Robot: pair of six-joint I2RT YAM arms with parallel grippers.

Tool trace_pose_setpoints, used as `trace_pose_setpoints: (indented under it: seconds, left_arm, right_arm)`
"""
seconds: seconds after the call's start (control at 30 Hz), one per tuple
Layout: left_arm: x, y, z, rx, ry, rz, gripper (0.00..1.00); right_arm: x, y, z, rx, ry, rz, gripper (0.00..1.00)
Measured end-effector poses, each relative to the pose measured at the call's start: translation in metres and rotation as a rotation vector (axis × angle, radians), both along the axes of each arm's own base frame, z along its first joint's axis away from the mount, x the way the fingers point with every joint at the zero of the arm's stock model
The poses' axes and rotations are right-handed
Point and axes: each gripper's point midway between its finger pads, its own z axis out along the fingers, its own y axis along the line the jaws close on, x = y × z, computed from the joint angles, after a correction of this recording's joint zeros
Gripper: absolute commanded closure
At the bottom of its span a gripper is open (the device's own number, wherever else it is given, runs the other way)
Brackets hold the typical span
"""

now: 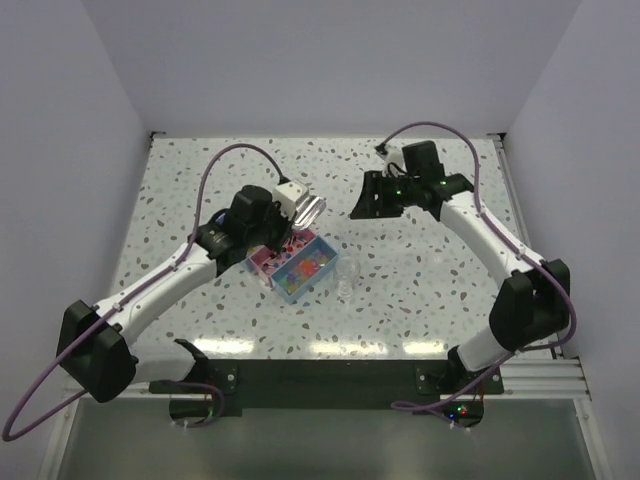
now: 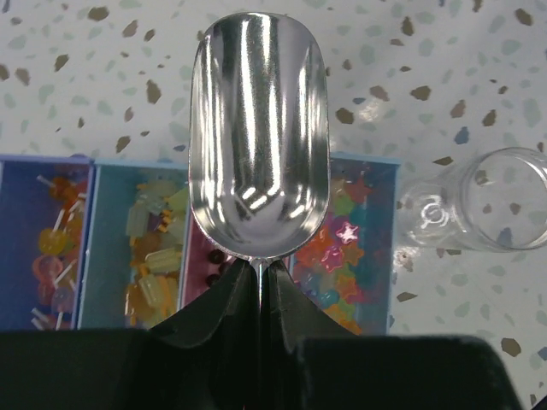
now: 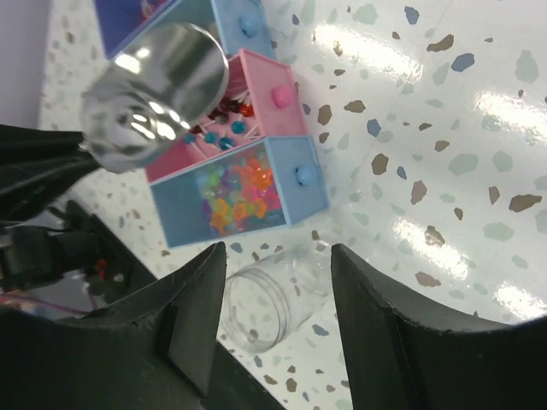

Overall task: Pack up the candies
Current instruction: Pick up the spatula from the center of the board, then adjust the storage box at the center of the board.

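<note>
Candies [image 2: 342,248] fill the compartments of a blue and pink box [image 2: 367,160] mid-table, in bright translucent heaps of pink, orange and yellow. Left gripper [image 2: 261,286] is clamped on a steel scoop [image 2: 259,137] above them. A clear jar [image 1: 348,277] sits just beside the box. Right gripper [image 3: 278,282] hangs beyond, jaws apart, over open speckled table [image 1: 450,270].

Left arm [image 1: 160,290] stretched forward toward mid-table, left gripper [image 2: 259,286] clamped on the handle of a metal scoop [image 2: 259,137], right arm [image 1: 490,235] bent inward, right gripper [image 3: 278,256] with fingers spread apart
</note>
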Motion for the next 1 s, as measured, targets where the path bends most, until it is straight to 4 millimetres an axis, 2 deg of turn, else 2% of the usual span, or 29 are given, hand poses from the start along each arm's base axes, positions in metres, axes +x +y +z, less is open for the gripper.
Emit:
trace_pose_setpoints:
  seconds: [0.1,0.23,0.37,0.47,0.6,0.7,0.83,1.0]
  left_arm:
    - [0.006,0.025,-0.004,0.05,0.007,0.106,1.0]
    - [0.005,0.057,-0.009,0.131,0.024,0.213,1.0]
    - [-0.004,0.075,-0.01,0.188,0.036,0.258,1.0]
    - [-0.011,0.081,-0.006,0.2,0.039,0.262,1.0]
    - [-0.021,0.081,-0.005,0.202,0.055,0.216,1.0]
    - [-0.029,0.073,-0.007,0.19,0.081,0.153,1.0]
    - [-0.041,0.063,-0.007,0.175,0.123,0.078,1.0]
    - [-0.057,0.044,-0.007,0.207,0.163,-0.024,1.0]
  right_arm:
    - [-0.001,0.02,-0.023,-0.112,-0.004,0.049,0.44]
    - [-0.013,0.043,-0.063,-0.244,0.017,0.129,0.47]
    - [-0.021,0.06,-0.092,-0.329,0.03,0.192,0.51]
    - [-0.019,0.067,-0.103,-0.368,0.021,0.212,0.53]
    - [-0.011,0.069,-0.115,-0.413,0.002,0.219,0.61]
    - [-0.008,0.069,-0.124,-0.436,-0.002,0.224,0.72]
    - [-0.007,0.071,-0.124,-0.45,-0.03,0.248,0.9]
    - [-0.004,0.069,-0.124,-0.478,-0.066,0.273,0.95]
